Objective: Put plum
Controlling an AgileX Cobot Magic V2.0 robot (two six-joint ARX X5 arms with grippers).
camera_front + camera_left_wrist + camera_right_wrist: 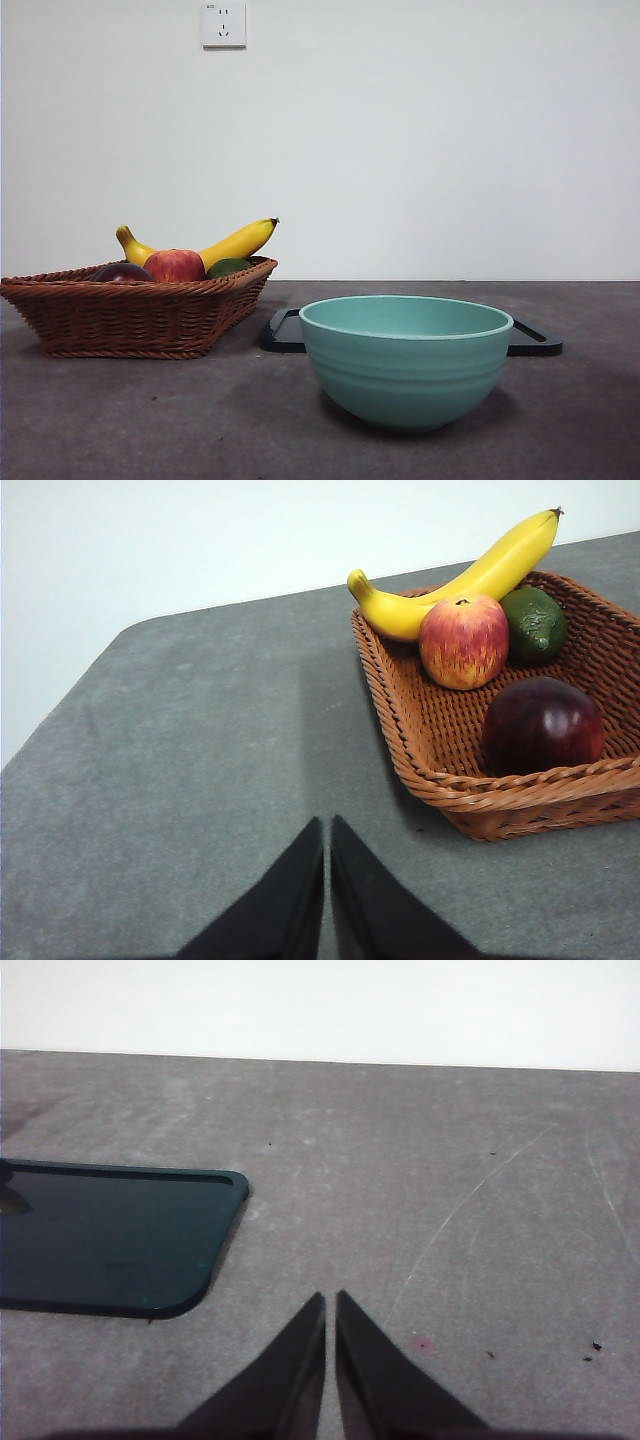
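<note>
A grey table [150,420] is seen spread beneath everything, and a white wall [420,140] with a socket [223,24] is seen behind it. A wicker basket [130,315] is set on the table, ahead of the left gripper [327,825] and off to one side of it, well apart from its tips. A teal bowl [405,360] is placed nearest the front camera, and a dark flat tray [100,1245] is laid just behind the bowl; one rounded corner of that tray is seen near the right gripper [330,1300], ahead and to one side, not touched by it.

Inside the basket a banana [470,575] is laid along the far rim. An apple [463,640], red and yellow, is set against the banana, and a green fruit [535,622] is placed just beside the apple. The plum [543,725] is found in the basket's nearer part, close to the woven wall on the left gripper's side, apart from the apple.

The left gripper is held over bare table with its jaws pressed together and nothing between them. The right gripper is likewise closed and nothing is gripped.
</note>
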